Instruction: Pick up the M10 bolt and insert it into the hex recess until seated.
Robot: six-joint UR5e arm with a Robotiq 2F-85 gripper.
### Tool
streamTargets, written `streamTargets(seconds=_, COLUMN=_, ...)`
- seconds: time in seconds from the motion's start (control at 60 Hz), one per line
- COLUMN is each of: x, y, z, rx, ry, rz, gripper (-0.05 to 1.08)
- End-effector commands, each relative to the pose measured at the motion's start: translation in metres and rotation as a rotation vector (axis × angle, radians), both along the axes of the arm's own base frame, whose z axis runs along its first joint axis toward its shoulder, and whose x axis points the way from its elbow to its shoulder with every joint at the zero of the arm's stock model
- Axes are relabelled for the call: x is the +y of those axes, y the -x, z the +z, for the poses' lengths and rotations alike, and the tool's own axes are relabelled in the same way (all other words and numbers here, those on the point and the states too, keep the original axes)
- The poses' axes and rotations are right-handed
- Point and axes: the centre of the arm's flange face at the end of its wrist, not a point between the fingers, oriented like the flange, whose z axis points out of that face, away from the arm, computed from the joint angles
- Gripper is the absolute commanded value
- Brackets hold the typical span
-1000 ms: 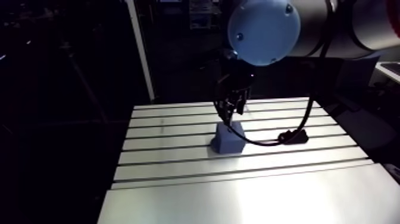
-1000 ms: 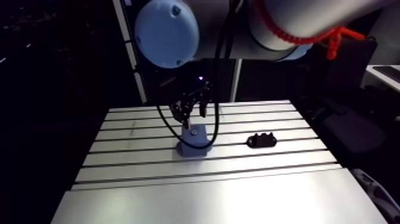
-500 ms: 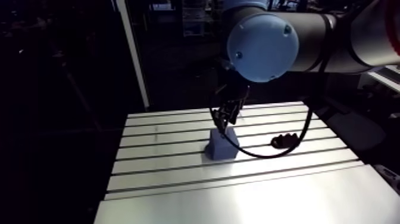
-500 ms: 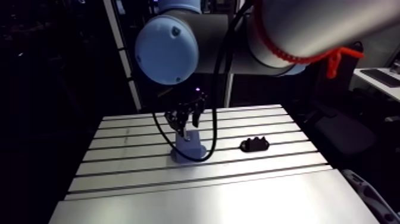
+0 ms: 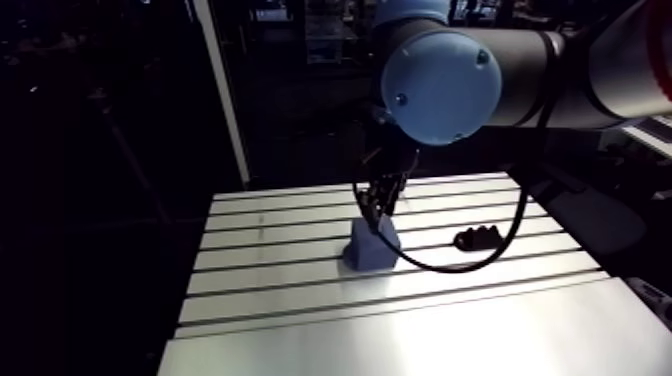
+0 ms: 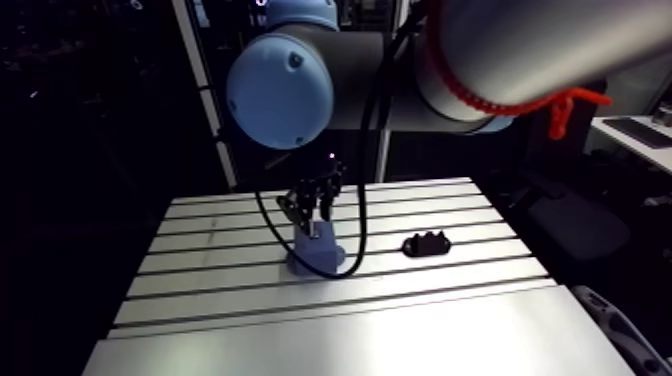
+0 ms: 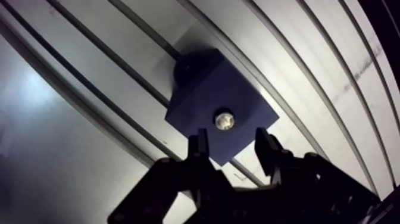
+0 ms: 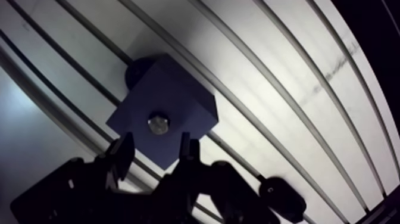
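From where I stand, the blue block (image 5: 370,247) sits near the middle of the slotted metal surface (image 5: 400,330), squarely over one of its grooves. The bolt (image 7: 224,120) is already in that block. Its round silver head shows in the centre of the block's top face and looks sunk into the hole there, though I cannot tell whether it is fully down.

The jaws hang just over the block's near edge. They are parted to a middling gap and hold nothing. In the wrist view the two dark fingers (image 7: 199,146) reach up on either side of the bolt's line. The bolt lies a little ahead of their tips, clear of both, with bare blue block between the tips and the head. Neither fingertip appears to touch the bolt. Whether they touch the block itself I cannot tell.

In the arm view a small black lumpy part (image 6: 425,243) lies on the surface at about three o'clock from the block. It is well apart from the block, over the same groove. The arm's big pale-blue joint cap (image 5: 440,85) hangs at about twelve o'clock above the block, with the wrist coming down from under it onto the block.
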Motion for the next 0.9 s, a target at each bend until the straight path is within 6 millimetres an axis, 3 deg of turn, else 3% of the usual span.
streamTargets(seconds=0.017, x=-0.002, y=-0.001, z=-0.001, rx=-0.001, ry=-0.002, rz=0.005, gripper=0.49)
streamTargets(seconds=0.9, x=-0.002, y=0.002, z=-0.016, rx=-0.026, ry=-0.005, rz=0.003, gripper=0.51)
